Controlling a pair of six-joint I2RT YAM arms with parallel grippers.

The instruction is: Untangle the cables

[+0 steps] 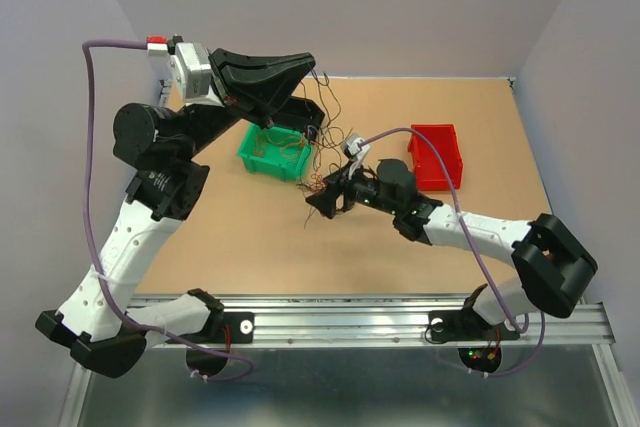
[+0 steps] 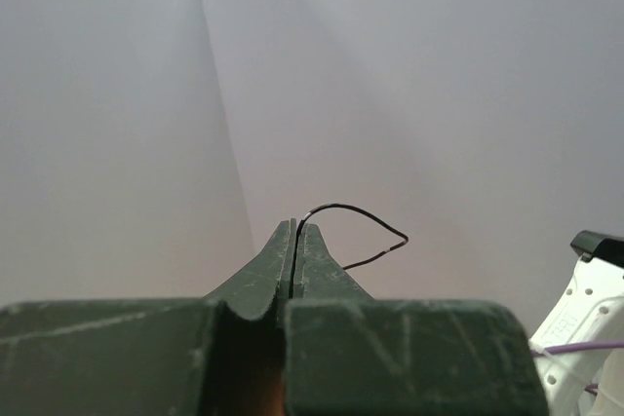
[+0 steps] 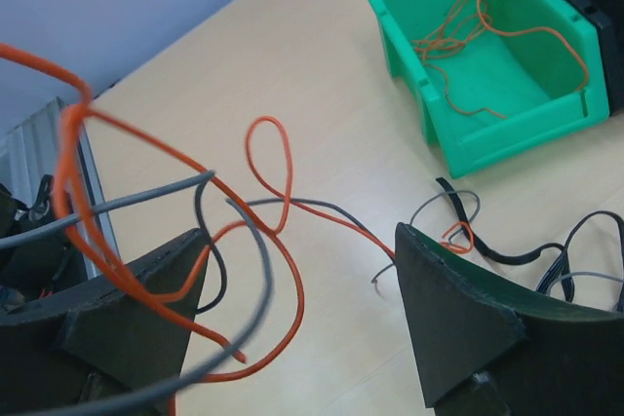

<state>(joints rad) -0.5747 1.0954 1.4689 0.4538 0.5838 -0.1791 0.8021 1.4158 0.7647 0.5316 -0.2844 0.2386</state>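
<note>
The cables are thin black, orange and grey wires in a loose tangle [image 1: 322,183] on the table between the two bins. My left gripper [image 1: 308,63] is raised above the green bin and shut on one thin black wire [image 2: 361,213], which loops out of its tips [image 2: 292,231] and hangs toward the tangle [image 1: 326,89]. My right gripper [image 1: 318,203] is open, low at the tangle. In its wrist view an orange wire [image 3: 283,168] and a grey wire [image 3: 146,204] loop between the spread jaws [image 3: 302,289] and drape over the left finger [image 3: 127,309].
A green bin [image 1: 262,162] holds several orange wires [image 3: 458,41]; its wall [image 3: 507,138] lies just beyond the right gripper. A red bin [image 1: 437,155] stands to the right. More black and grey wires [image 3: 507,255] lie near the right finger. Walls enclose the table.
</note>
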